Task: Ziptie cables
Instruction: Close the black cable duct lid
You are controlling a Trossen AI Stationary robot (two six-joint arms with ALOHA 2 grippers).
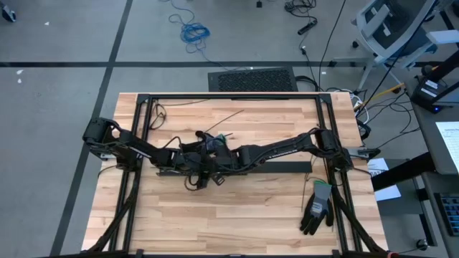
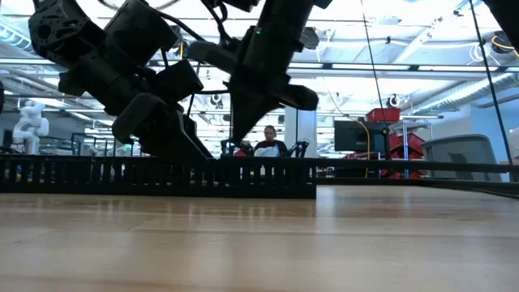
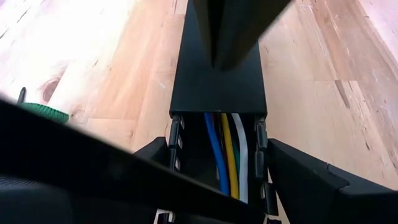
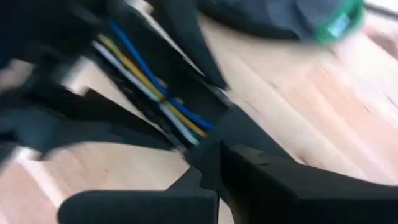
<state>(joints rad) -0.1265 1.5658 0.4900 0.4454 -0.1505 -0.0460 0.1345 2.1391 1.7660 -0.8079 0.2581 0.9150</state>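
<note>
Two dark arms meet over the middle of one wooden table (image 1: 237, 215). One black slotted duct (image 2: 162, 174) lies across the table, its long axis running left to right.

The cables (image 3: 229, 155) lie inside the duct along that same left-right axis. Three are countable in the left wrist view: one blue, one yellow, one white, side by side, passing under the duct's cover (image 3: 217, 87).

The left gripper (image 1: 202, 159) sits at the duct near the table's centre, its fingers (image 3: 298, 177) spread wide on either side of the duct walls; whether they press on the walls cannot be told.

The right gripper (image 1: 228, 153) is just right of the left one, over the duct, fingers fully closed with nothing seen between them.

One pair of work gloves (image 1: 316, 208) lies at the near right.
</note>
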